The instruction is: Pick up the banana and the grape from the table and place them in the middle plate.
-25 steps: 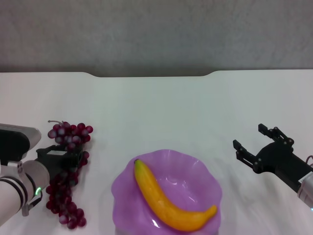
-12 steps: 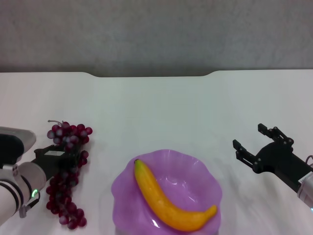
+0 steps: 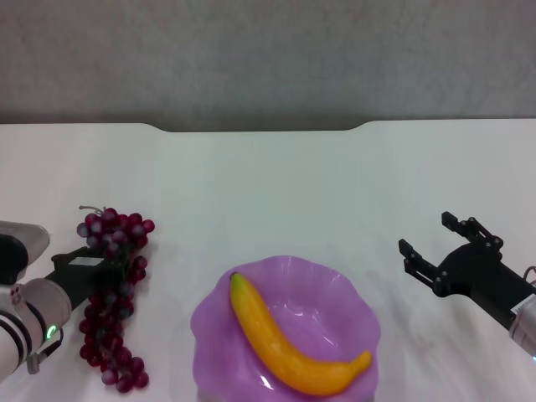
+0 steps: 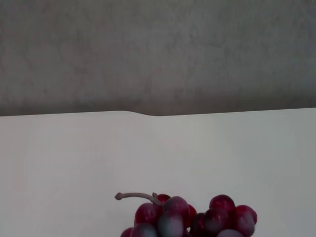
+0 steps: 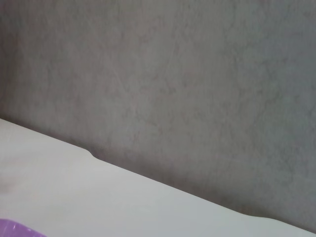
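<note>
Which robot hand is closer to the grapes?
The left. The left hand is right at the grapes, reaching into the bunch on the table. The right hand waits far across, past the purple plate holding the banana.

I see the yellow banana (image 3: 293, 347) lying diagonally inside the purple scalloped middle plate (image 3: 352, 295), near the white table (image 3: 276, 184) edge closest to me. The dark red grape (image 3: 114, 297) bunch stretches along the table to the plate's left, stem pointing away.
</note>
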You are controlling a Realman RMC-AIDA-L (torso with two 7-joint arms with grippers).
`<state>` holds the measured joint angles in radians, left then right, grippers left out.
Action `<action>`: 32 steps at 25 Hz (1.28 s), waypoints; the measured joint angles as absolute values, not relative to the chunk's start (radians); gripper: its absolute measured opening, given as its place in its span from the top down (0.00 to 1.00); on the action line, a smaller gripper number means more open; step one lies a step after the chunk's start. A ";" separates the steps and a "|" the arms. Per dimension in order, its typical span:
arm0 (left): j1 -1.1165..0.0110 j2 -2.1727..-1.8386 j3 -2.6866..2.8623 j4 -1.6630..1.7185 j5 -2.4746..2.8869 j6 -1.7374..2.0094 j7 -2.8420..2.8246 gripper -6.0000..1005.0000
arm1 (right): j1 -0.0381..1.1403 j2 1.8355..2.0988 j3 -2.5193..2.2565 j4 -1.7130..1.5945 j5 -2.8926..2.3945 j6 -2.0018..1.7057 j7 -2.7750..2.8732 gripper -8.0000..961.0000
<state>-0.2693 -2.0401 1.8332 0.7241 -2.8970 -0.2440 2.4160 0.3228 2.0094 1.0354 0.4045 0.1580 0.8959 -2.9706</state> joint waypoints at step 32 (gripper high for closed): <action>-0.003 -2.028 1.813 1.148 -2.763 -0.265 2.405 0.76 | 0.322 2.009 1.035 0.394 0.158 0.887 -2.968 0.15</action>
